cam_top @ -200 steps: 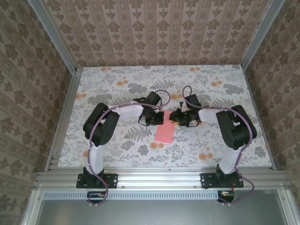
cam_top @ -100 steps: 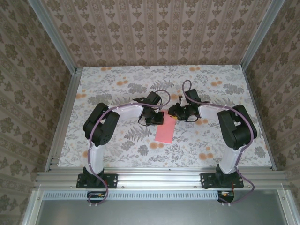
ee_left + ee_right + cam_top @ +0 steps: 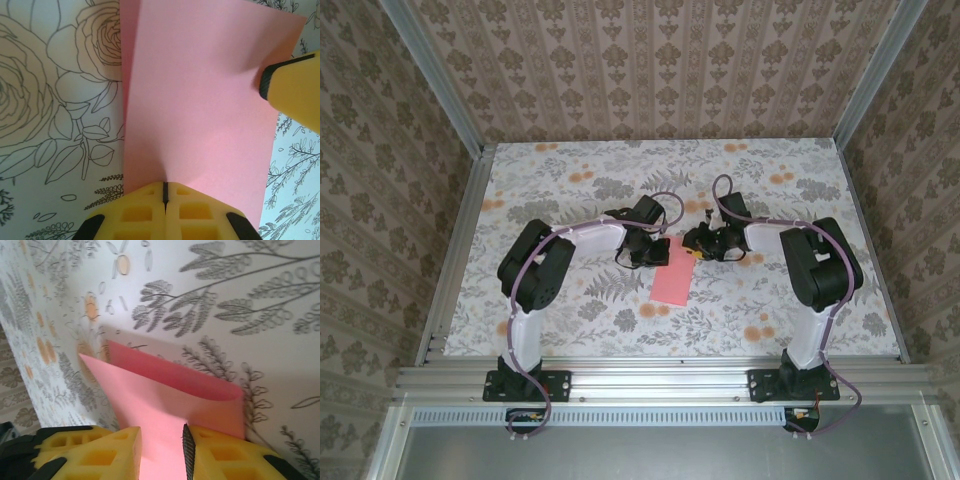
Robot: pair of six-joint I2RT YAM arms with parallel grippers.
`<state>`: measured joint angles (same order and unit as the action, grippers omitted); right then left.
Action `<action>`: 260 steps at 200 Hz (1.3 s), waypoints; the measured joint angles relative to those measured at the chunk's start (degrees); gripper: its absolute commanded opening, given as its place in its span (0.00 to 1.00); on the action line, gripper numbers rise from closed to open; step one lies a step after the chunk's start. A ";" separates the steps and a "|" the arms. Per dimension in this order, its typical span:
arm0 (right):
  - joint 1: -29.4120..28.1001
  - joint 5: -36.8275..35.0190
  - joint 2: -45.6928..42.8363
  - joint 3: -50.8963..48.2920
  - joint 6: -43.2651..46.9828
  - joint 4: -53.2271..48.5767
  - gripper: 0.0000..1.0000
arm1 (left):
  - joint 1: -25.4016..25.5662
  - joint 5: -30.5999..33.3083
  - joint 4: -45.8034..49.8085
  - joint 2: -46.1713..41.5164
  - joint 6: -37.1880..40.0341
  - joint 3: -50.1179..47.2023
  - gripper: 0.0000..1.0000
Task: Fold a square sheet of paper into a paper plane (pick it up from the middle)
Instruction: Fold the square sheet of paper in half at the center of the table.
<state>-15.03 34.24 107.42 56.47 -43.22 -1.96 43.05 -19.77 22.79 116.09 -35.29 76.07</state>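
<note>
Partly hidden: the paper has its far end under both wrists in the top view; we cannot make out its edge there.
Paper: salmon-pink, folded over, lying on the floral table; its fold is rounded, not pressed flat.
Left gripper: at the paper's far-left edge, jaws closed, pinching that edge; a small crease runs from the seam.
Right gripper: at the paper's far-right corner, jaws parted, pink showing through the gap; we see no grip.
In the way: one right finger is over the paper's side edge, covering part of it.
Around: floral table on every side of the paper, patterned walls beyond.
</note>
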 measured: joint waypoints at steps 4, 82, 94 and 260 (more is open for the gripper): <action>0.00 0.15 -0.09 0.33 0.00 -0.07 0.31 | 0.00 0.02 0.00 0.00 0.00 0.00 0.01; 0.96 -0.94 2.05 4.28 0.35 -1.29 0.31 | 0.00 0.09 0.17 0.00 0.22 0.09 0.02; 1.01 -1.68 3.10 4.22 0.72 -1.53 0.30 | 0.00 0.09 0.17 0.00 0.22 0.09 0.02; 2.89 -0.79 1.68 5.42 3.34 -4.63 0.30 | 0.04 0.13 0.20 0.00 0.26 0.09 0.01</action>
<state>-12.14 33.45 109.10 61.89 -39.88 -6.59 43.09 -19.64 22.98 116.09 -35.03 76.16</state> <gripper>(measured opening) 0.306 0.050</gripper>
